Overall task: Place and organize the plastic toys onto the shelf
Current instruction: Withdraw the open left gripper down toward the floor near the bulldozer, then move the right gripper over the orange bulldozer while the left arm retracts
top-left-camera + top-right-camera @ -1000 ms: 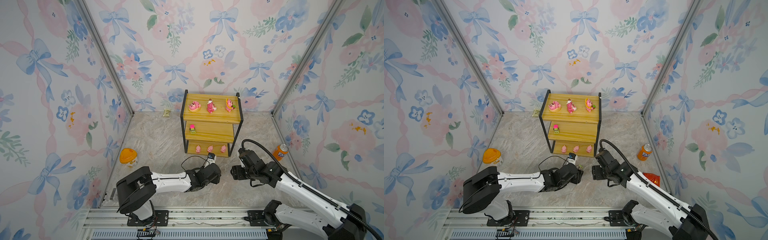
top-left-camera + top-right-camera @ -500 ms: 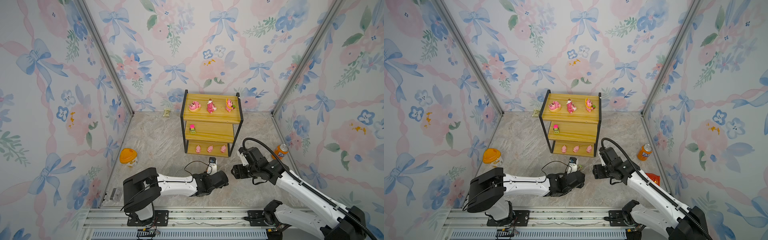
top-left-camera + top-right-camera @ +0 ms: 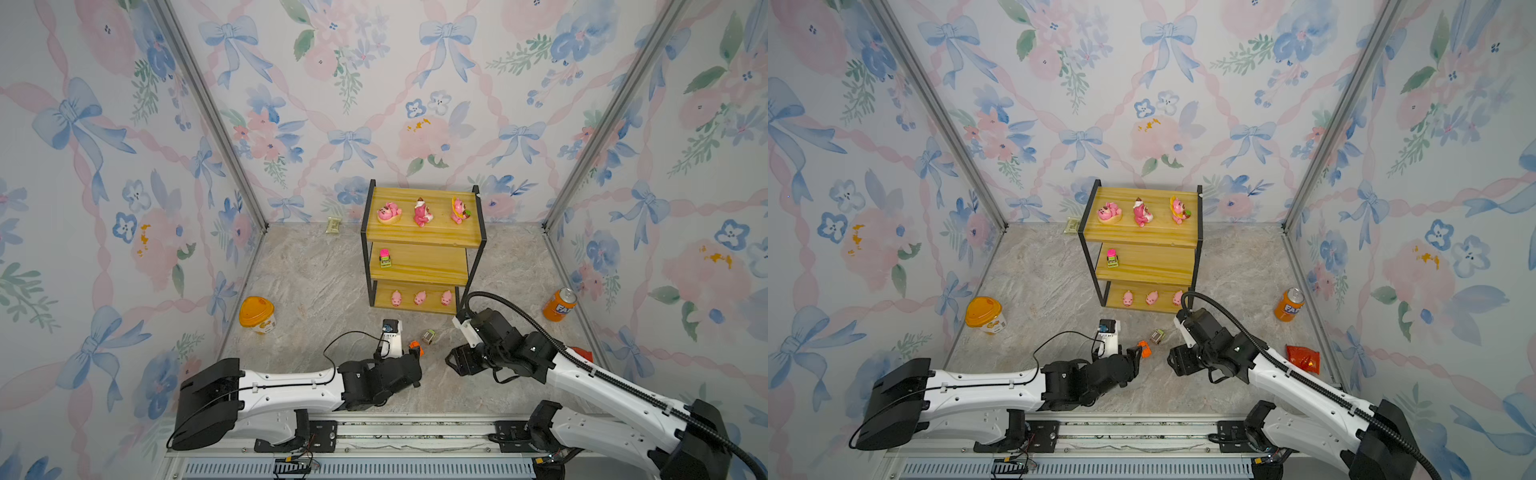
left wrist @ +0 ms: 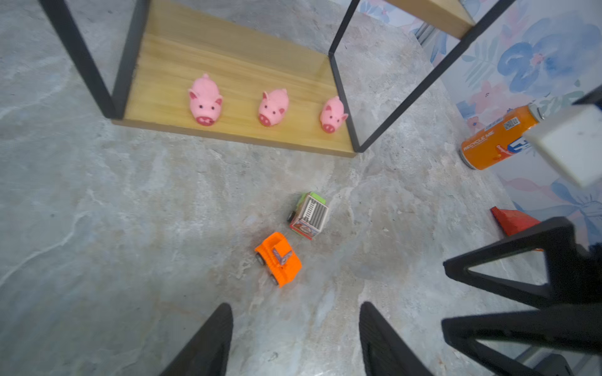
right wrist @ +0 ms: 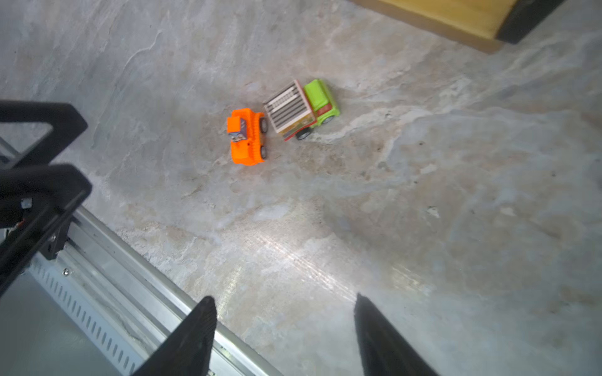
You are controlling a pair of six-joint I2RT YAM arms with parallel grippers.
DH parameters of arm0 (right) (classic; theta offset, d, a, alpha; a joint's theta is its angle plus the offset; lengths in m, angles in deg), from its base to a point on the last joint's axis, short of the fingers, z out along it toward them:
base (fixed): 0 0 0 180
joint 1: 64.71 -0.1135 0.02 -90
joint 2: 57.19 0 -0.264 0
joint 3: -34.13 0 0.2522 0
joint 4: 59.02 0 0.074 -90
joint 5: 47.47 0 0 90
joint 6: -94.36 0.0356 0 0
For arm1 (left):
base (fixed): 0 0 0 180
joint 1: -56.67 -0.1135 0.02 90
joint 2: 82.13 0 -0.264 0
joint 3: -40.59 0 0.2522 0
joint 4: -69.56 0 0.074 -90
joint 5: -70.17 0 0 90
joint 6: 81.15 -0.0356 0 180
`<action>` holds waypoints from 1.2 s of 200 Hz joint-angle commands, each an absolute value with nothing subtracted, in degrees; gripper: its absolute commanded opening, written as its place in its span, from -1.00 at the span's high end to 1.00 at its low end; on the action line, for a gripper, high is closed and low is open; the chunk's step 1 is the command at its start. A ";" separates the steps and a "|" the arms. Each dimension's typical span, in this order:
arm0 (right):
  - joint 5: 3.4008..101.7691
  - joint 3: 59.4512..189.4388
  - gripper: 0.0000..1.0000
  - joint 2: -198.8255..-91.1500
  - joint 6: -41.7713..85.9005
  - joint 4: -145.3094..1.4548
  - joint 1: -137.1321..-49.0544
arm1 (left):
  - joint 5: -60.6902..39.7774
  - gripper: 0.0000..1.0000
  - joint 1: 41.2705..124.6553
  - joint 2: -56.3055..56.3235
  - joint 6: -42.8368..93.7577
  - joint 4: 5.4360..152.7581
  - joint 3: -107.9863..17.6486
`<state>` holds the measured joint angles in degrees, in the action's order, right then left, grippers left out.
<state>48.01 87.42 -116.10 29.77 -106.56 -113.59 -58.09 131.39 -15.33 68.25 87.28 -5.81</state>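
Note:
The shelf (image 3: 424,237) (image 3: 1142,240) stands at the back middle. Three pink figurines (image 3: 422,212) stand on its top board, a pink-green car (image 3: 385,258) on the middle board, and three pink pigs (image 3: 420,297) (image 4: 273,107) on the bottom board. An orange car (image 3: 415,346) (image 4: 279,258) (image 5: 246,136) and a grey-green car (image 3: 428,336) (image 4: 309,215) (image 5: 301,109) sit side by side on the floor in front. My left gripper (image 3: 1136,355) (image 4: 294,307) is open, low, just short of the orange car. To their right, my right gripper (image 3: 451,365) (image 5: 283,298) is open and holds nothing.
An orange-lidded yellow tub (image 3: 257,314) stands at the left wall. An orange soda can (image 3: 559,304) stands at the right wall, with a red packet (image 3: 1303,359) nearer the front. A small packet (image 3: 333,225) lies left of the shelf. The metal rail (image 3: 374,432) runs along the front edge.
My left arm has risen a little and moved left, bringing its gripper up to the orange car. The right gripper has barely shifted.

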 commanded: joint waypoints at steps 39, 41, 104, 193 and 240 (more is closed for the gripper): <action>35.68 94.17 -0.32 -131.00 37.16 -101.03 -126.37 | -64.27 -0.32 131.36 -25.15 64.16 88.43 4.72; 35.39 94.51 -0.31 -131.74 37.31 -101.04 -126.62 | -64.29 -0.31 131.37 -25.50 64.28 88.35 5.11; 33.06 105.47 -0.26 -147.41 38.57 -102.41 -127.92 | -61.89 -0.37 127.67 -39.50 55.83 77.35 17.60; 35.07 106.18 -0.18 -151.71 35.11 -101.83 -125.11 | -57.85 -0.40 123.03 -37.44 52.45 73.80 18.69; 36.40 105.54 -0.15 -151.67 31.77 -100.47 -122.75 | -57.53 -0.40 122.94 -31.79 51.17 71.18 17.28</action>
<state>35.33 106.26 -151.20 34.32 -101.25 -124.33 -58.04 123.33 -33.49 53.10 73.30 18.78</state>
